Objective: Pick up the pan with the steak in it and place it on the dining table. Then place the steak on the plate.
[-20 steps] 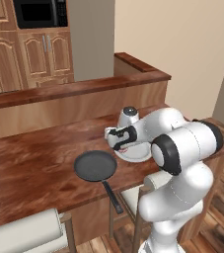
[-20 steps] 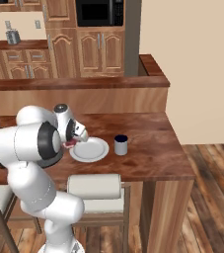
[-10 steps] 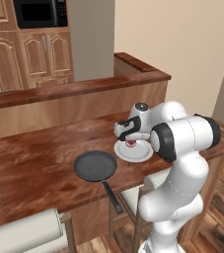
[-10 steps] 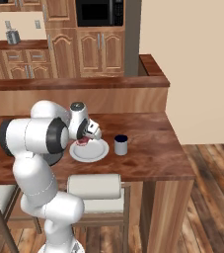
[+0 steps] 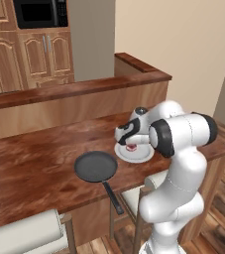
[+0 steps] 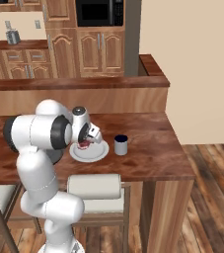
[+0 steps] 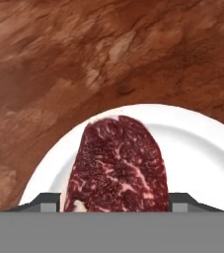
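Jaws [image 7: 116,202] grip steak [image 7: 118,165] over plate [image 7: 202,153]; wood dining table [image 5: 29,163], kitchen cabs behind.

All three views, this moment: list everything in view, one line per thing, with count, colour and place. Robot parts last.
pan: 1, dark grey-black, on the table left of the plate, handle over the near edge, nothing in it.
steak: 1, red with pale marbling, over the plate, between the jaws.
plate: 1, white, on the table under the gripper.
cup: 1, pale grey with a dark inside, on the table right of the plate.
table: 1, reddish-brown wood, raised ledge along the far side.
stools: 2, pale cushions, at the table's near edge.
microwave: 1, black, in the far cabinets.
gripper: 1, white and dark, low over the plate; jaws stand either side of the steak.
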Robot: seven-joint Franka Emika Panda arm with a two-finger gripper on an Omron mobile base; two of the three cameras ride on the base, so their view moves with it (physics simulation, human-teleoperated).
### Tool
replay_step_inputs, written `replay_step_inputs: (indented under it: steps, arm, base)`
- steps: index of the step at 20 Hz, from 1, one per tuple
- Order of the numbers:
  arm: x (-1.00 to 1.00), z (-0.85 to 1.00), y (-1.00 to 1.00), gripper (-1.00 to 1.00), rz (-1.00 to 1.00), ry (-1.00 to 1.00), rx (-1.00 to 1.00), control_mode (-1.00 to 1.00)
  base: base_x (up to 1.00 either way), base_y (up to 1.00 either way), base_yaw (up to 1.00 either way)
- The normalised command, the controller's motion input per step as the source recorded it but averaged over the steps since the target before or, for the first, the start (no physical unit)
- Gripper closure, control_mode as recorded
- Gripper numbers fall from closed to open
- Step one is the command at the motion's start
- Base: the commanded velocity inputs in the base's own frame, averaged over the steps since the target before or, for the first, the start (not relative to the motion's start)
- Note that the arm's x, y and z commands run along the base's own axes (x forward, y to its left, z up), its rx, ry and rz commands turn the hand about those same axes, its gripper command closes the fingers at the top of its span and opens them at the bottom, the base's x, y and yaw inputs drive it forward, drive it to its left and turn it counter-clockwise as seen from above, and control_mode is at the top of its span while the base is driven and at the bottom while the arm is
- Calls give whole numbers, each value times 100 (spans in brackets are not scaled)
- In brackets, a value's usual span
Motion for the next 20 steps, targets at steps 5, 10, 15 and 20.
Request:
replay_step_inputs:
  steps: [5, 10, 15, 20]
  arm:
    - [20, -25, -9, 100, 0, -1, 0, -100]
    - [18, -26, -13, 100, 0, -5, -1, -100]
    - [4, -20, -1, 100, 0, -4, -1, -100]
    - [5, -18, 0, 100, 0, -3, 0, -100]
  base:
    - [0, 0, 0]
    - [0, 0, 0]
    - [0, 0, 0]
    - [0, 0, 0]
